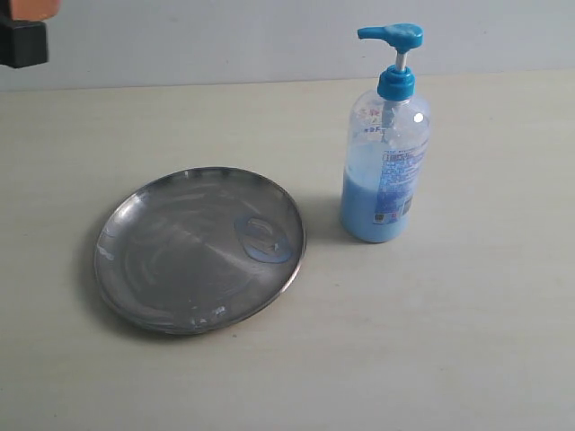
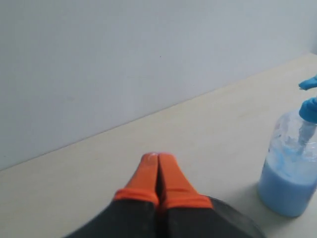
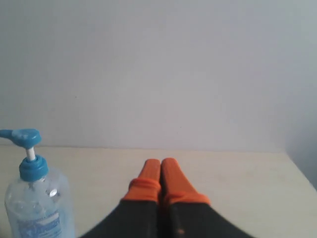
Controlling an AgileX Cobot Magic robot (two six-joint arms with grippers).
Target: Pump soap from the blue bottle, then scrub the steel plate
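The steel plate (image 1: 199,249) lies on the table left of centre, streaky, with a blue smear of soap (image 1: 262,240) near its right rim. The blue bottle (image 1: 387,153) stands upright to its right, light blue liquid in its lower part. My left gripper (image 2: 158,156) is shut and empty, high above the table; the plate's rim (image 2: 237,218) and the bottle (image 2: 293,168) show beside it. A bit of that arm (image 1: 22,36) peeks in at the exterior view's top left corner. My right gripper (image 3: 160,161) is shut with nothing in it, high above the table.
A pale wall (image 1: 225,36) runs along the table's far edge. The beige tabletop (image 1: 431,341) stretches around the plate and the bottle.
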